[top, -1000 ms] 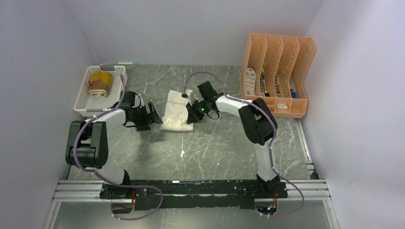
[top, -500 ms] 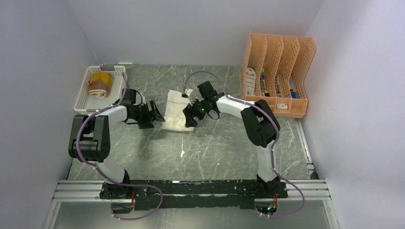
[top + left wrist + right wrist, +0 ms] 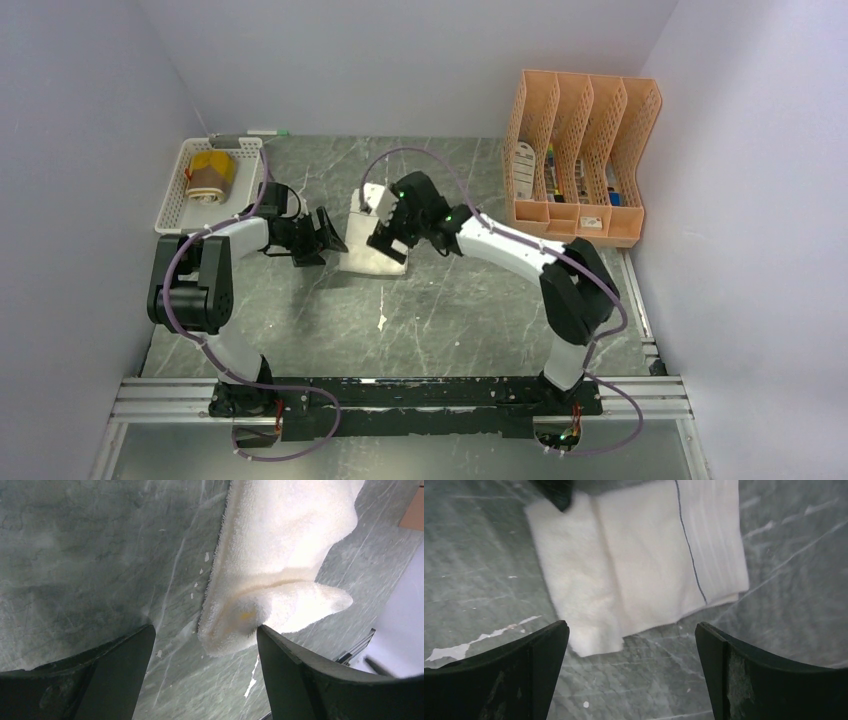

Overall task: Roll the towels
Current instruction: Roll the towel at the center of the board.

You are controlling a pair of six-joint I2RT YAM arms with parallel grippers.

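The cream-white towel [image 3: 357, 252] lies folded flat on the grey marble table, a thin blue line near one edge [image 3: 639, 565]. Its near end is curled up in a soft fold [image 3: 280, 545]. My left gripper [image 3: 326, 236] is open at the towel's left edge; the curled corner sits between its fingers [image 3: 205, 650], against the right one. My right gripper [image 3: 386, 240] hovers open above the towel, nothing between its fingers [image 3: 631, 640]. The mustard-yellow and brown towel [image 3: 209, 176] lies rolled in the white basket [image 3: 172, 212].
A peach file organizer [image 3: 580, 150] holding papers and small items stands at the back right. A pen [image 3: 252, 132] lies behind the basket. White flecks [image 3: 382, 321] mark the table in front of the towel. Walls close in on three sides.
My right gripper has opened, let go of the cream towel and risen almost straight up over it. The left gripper edged closer to the towel's left edge.
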